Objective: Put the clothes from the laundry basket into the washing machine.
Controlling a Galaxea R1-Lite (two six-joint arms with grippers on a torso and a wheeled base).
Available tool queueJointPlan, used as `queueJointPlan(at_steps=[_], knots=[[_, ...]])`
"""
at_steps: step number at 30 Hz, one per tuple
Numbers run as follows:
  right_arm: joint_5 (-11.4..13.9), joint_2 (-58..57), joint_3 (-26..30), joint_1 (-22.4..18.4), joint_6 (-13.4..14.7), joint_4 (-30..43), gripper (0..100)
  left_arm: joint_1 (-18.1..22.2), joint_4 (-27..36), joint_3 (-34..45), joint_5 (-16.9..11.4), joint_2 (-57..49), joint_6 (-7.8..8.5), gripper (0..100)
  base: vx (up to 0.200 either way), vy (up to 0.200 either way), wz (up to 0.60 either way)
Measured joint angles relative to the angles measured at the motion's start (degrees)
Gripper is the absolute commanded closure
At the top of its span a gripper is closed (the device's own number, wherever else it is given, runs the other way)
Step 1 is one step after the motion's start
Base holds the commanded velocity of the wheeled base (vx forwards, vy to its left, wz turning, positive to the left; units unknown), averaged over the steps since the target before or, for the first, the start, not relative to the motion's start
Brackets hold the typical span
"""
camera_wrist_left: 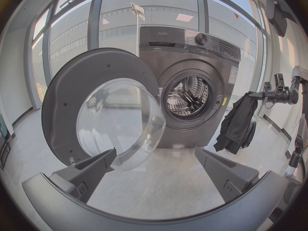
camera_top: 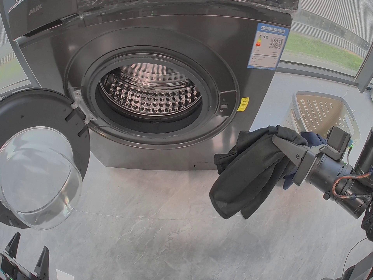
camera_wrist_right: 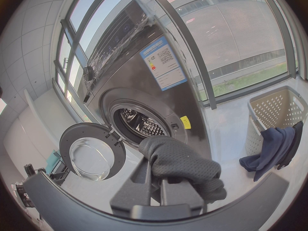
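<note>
While the left gripper (camera_top: 29,247) is hovering wide open, low by the swung-out door (camera_top: 39,137), the one washing machine (camera_top: 233,32) is showing its drum (camera_top: 149,94) up and to the left of the one dark garment (camera_top: 248,172). The garment is hanging lengthwise down from the right gripper (camera_top: 283,146), which is clamping it and sits nearer the drum, I'd say. One navy garment (camera_top: 314,139) is draping over the single laundry basket (camera_top: 322,96).
</note>
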Motion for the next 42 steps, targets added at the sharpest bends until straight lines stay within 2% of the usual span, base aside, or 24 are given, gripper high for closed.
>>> queueJointPlan(at_steps=[3, 10, 19, 34, 42], knots=[[0.0, 0.1, 0.0, 0.0, 0.0, 0.0, 100, 0.0, 0.0, 0.0, 0.0, 0.0, 0.00, 0, 0.000, 0.000, 0.00], [0.0, 0.1, 0.0, -0.2, 0.0, 0.0, 100, 0.0, 0.0, 0.0, 0.0, 0.0, 0.00, 0, -0.200, 0.000, 0.00], [0.0, 0.2, 0.0, -0.4, 0.0, 0.0, 100, 0.0, 0.0, 0.0, 0.0, 0.0, 0.00, 0, 0.000, 0.000, 0.00], [0.0, 0.2, 0.1, -0.3, 0.1, 0.0, 100, 0.0, 0.0, 0.0, 0.0, 0.0, 0.02, 0, 0.000, 0.200, 0.00], [0.0, 0.2, 0.3, -0.3, 0.3, 0.1, 100, 0.0, 0.0, 0.0, 0.0, 0.0, 0.00, 0, 0.000, 0.000, 0.00]])
